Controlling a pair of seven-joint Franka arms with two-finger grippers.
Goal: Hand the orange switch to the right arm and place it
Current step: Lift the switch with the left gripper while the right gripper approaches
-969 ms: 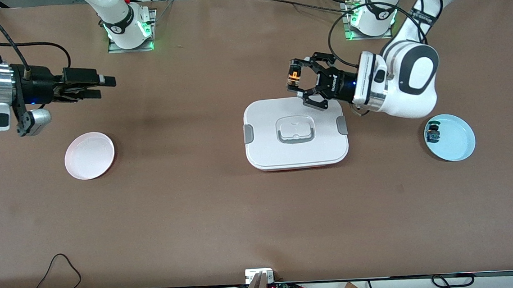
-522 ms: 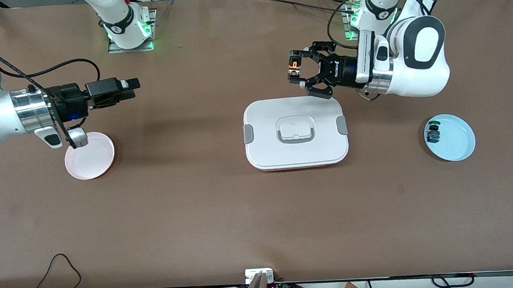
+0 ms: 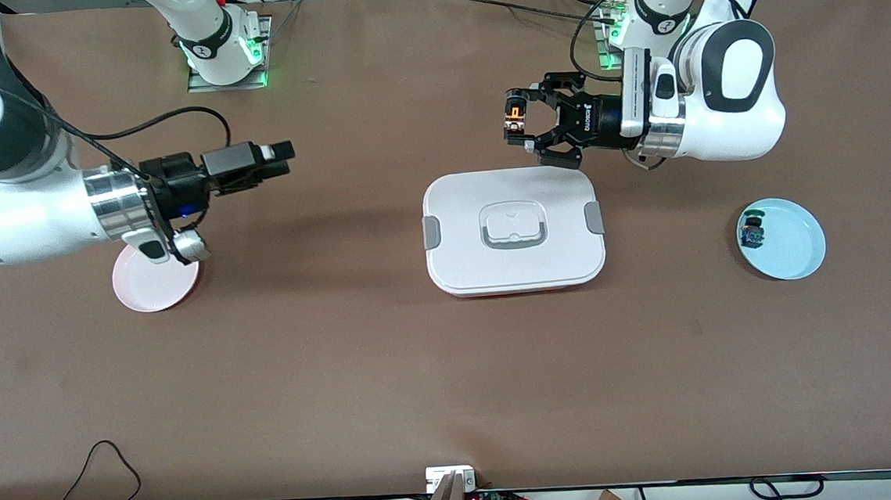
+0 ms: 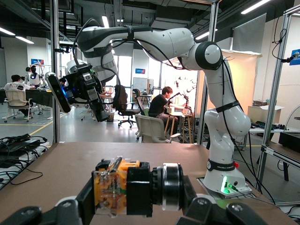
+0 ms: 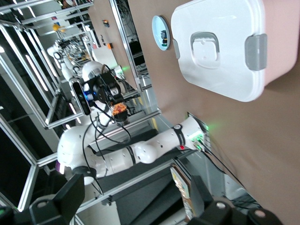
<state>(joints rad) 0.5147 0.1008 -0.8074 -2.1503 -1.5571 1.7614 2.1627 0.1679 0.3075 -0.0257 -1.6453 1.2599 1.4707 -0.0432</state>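
Observation:
The orange switch (image 3: 513,117) is a tiny black push-button with an orange block. My left gripper (image 3: 516,126) is shut on it and holds it in the air over the table, just off the white box's edge nearest the robot bases. In the left wrist view the switch (image 4: 136,187) lies crosswise between the fingers (image 4: 61,212), which press on both its ends. My right gripper (image 3: 281,158) is open and empty, level over bare table between the pink plate and the box, pointing at the left gripper. The right wrist view shows the switch (image 5: 119,108) far off between its spread fingers (image 5: 70,194).
A white lidded box (image 3: 455,273) sits mid-table. A pink plate (image 3: 142,291) lies toward the right arm's end, partly under that arm's wrist. A blue plate (image 3: 794,245) toward the left arm's end holds a small green-and-blue switch (image 3: 752,231).
The right arm has swung in from the table's end toward the middle, its open gripper now closer to the left one. The left gripper has drawn slightly toward the bases with the switch.

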